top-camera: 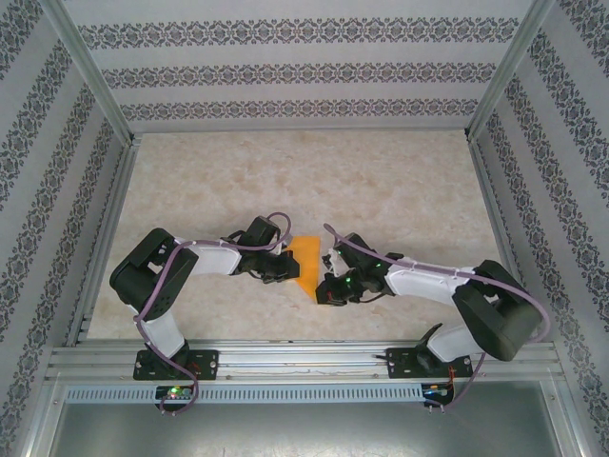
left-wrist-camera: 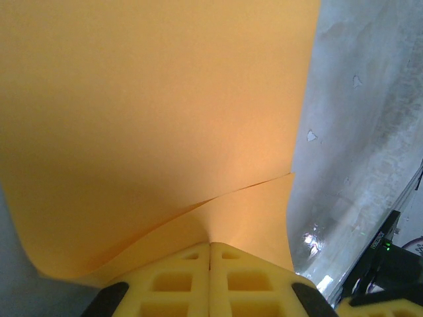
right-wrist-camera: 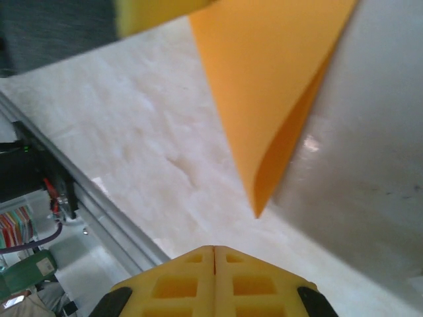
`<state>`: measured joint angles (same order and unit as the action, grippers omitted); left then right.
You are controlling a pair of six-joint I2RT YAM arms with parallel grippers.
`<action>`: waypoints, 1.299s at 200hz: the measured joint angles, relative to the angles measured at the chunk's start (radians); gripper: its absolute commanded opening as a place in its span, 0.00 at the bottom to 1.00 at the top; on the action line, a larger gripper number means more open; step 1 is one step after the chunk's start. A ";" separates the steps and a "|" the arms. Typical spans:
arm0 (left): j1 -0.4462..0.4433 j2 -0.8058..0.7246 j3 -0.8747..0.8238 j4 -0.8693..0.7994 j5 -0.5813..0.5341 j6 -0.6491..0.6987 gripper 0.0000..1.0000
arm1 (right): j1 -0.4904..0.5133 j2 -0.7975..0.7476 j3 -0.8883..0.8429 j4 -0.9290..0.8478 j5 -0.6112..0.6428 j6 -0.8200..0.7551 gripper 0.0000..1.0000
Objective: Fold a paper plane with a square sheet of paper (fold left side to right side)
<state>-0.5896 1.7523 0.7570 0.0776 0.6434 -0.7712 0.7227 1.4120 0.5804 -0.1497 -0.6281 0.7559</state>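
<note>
The square sheet of paper (top-camera: 306, 259) is bright orange and doubled over on itself, held just above the table between the two arms. In the left wrist view its two layers (left-wrist-camera: 158, 119) meet at my left gripper (left-wrist-camera: 211, 246), which is shut on the paper's edge. The left gripper (top-camera: 288, 270) sits at the sheet's left side. My right gripper (right-wrist-camera: 214, 248) is shut with nothing between its fingers; the folded corner of the paper (right-wrist-camera: 271, 99) hangs a short way beyond its tips. In the top view the right gripper (top-camera: 324, 286) is at the sheet's lower right.
The pale marbled table (top-camera: 304, 181) stretches behind the arms, bounded by metal frame rails (top-camera: 114, 219) and patterned walls. The near rail (right-wrist-camera: 73, 178) runs to the left of the right gripper. A yellow finger (right-wrist-camera: 152, 13) of the other gripper shows at the top.
</note>
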 measured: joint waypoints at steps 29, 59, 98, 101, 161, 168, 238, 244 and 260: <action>0.000 0.000 0.000 0.000 0.000 0.000 0.06 | -0.001 0.013 0.013 0.024 -0.001 0.001 0.00; 0.000 0.000 0.000 0.000 0.000 0.000 0.06 | 0.000 0.077 0.053 0.045 0.014 0.002 0.00; 0.000 0.000 0.000 0.000 0.000 0.000 0.06 | -0.001 0.147 0.074 0.056 0.055 0.005 0.00; 0.000 0.000 0.000 0.000 0.000 0.000 0.06 | -0.001 0.151 0.075 0.056 0.057 0.005 0.00; 0.000 -0.002 0.000 0.000 0.000 -0.002 0.10 | 0.002 0.195 0.101 0.014 0.103 0.000 0.00; 0.000 -0.003 0.000 0.000 -0.001 -0.002 0.12 | 0.002 0.195 0.104 0.008 0.109 0.000 0.00; 0.000 -0.171 -0.039 -0.025 -0.089 -0.008 0.11 | 0.026 0.204 0.138 -0.045 0.160 0.000 0.00; 0.000 -0.190 -0.048 -0.025 -0.091 -0.008 0.10 | 0.029 0.204 0.140 -0.049 0.166 0.000 0.00; -0.001 -0.227 -0.085 -0.005 -0.089 -0.014 0.08 | 0.035 0.205 0.146 -0.060 0.179 0.000 0.00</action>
<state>-0.5903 1.5249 0.6716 0.0731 0.5541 -0.7856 0.7582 1.6169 0.7269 -0.2100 -0.4488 0.7559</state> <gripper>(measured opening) 0.094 0.065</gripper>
